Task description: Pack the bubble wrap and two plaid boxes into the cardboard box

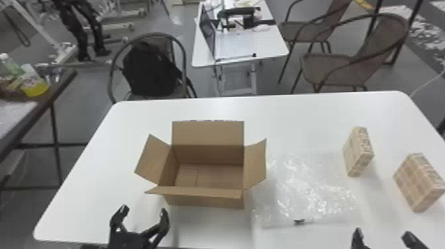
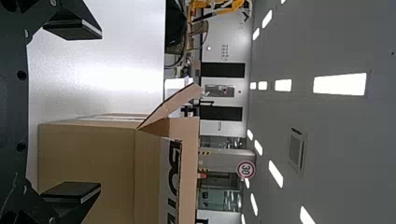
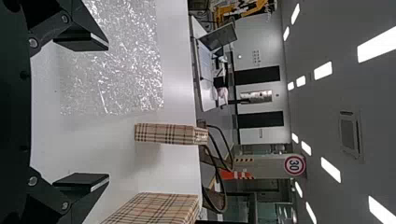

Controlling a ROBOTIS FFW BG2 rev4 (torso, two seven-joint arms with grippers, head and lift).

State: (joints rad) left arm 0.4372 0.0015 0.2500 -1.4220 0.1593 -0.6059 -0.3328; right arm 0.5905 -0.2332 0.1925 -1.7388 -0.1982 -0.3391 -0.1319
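Note:
My left gripper point(image 1: 143, 215) is open in front of the cardboard box's point(image 1: 205, 201) left part; in the left wrist view the gripper point(image 2: 84, 112) has the box point(image 2: 88, 158) beyond it. The box stands with its flaps spread and nothing inside. Flat to its right lies the bubble wrap point(image 1: 308, 188). Two plaid boxes stand upright farther right, one point(image 1: 357, 152) behind the other point(image 1: 418, 182). At the front right is my right gripper point(image 1: 382, 236), open and holding nothing; the right wrist view shows the gripper point(image 3: 88, 109), the wrap point(image 3: 116, 60) and both plaid boxes point(image 3: 163, 134).
The white table point(image 1: 298, 109) carries all of these. Behind it stand a chair with a black backpack point(image 1: 149, 69), a second white table point(image 1: 241, 49) and brown chairs point(image 1: 344, 66). A dark-edged side table point(image 1: 63, 82) is at the far left.

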